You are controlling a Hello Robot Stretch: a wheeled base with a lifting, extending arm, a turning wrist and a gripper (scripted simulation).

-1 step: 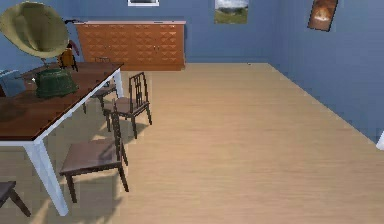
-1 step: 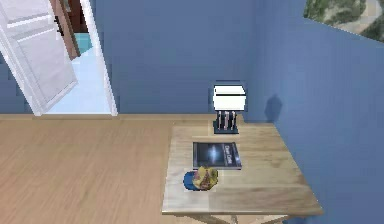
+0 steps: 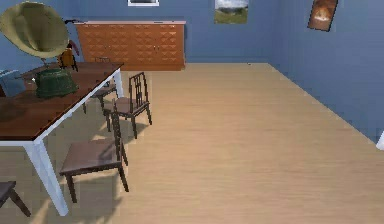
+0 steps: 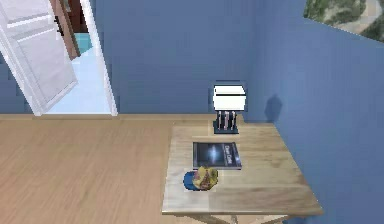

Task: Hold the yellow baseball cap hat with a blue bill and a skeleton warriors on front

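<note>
A small yellow cap with a blue bill (image 4: 204,180) lies on a light wooden side table (image 4: 262,190), near its front left corner in the arm side view. Just beyond the cap, a dark blue book (image 4: 217,155) lies flat on the same tabletop. A lamp with a white shade (image 4: 228,103) stands at the table's far edge, close to the blue wall.
An open white door (image 4: 45,55) is at the arm side view's far left. In the forward view, a dark dining table (image 3: 40,115) carrying a gramophone (image 3: 40,45) stands at the left with several chairs (image 3: 130,100). A wooden dresser (image 3: 130,45) lines the far wall. Bare floor spreads to the right.
</note>
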